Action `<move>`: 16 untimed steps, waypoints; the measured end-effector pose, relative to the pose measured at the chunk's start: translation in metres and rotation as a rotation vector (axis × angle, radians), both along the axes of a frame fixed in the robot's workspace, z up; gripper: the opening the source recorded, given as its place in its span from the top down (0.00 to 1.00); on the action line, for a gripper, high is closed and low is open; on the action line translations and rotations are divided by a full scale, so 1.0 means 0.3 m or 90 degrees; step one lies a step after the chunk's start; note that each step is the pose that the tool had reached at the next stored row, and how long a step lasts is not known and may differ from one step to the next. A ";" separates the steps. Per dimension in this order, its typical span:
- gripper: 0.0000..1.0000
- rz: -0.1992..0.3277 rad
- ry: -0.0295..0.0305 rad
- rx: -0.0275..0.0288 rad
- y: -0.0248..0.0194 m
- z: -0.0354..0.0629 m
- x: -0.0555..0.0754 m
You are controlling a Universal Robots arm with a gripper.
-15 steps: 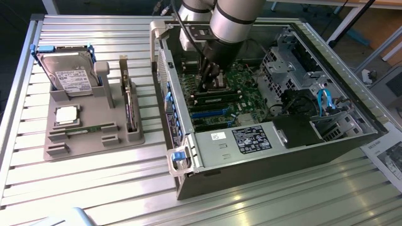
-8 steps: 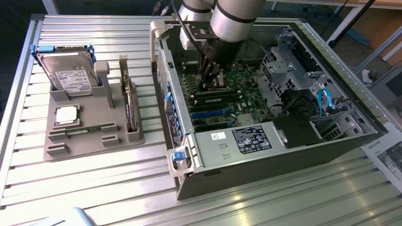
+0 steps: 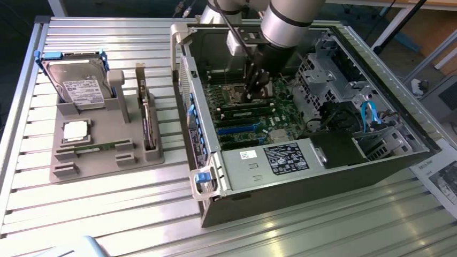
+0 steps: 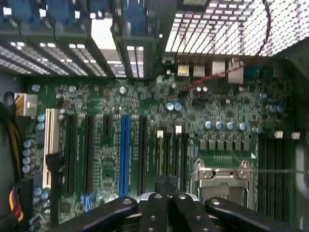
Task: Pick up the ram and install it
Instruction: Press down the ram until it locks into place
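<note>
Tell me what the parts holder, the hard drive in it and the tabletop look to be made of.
Parts holder: matte grey, blocky with molded-looking slots, probably plastic, possibly printed.
Hard drive: silvery metal-looking casing with a white paper label, held in a blue carrier that looks like plastic.
Tabletop: ribbed silver slats with a brushed sheen and soft reflections, likely aluminium profile.

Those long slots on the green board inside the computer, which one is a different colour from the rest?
The blue slot, standing among the black slots and beside the white slot further along the board. It is the sole blue one in that row.
</note>
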State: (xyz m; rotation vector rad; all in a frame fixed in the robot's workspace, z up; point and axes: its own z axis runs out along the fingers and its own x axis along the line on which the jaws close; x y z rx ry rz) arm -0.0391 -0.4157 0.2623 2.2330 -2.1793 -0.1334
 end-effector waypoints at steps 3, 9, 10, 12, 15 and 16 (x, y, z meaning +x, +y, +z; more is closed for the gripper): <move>0.90 0.000 0.0001 0.0001 -0.001 0.000 0.059; 0.90 0.002 -0.0001 0.0000 -0.001 0.000 0.100; 0.90 0.002 -0.0005 0.0001 -0.001 0.000 0.100; 0.90 0.005 -0.0026 0.0000 -0.001 0.000 0.100; 0.90 0.010 -0.0072 0.0001 -0.001 0.000 0.100; 0.90 0.011 -0.0086 0.0001 -0.001 0.000 0.100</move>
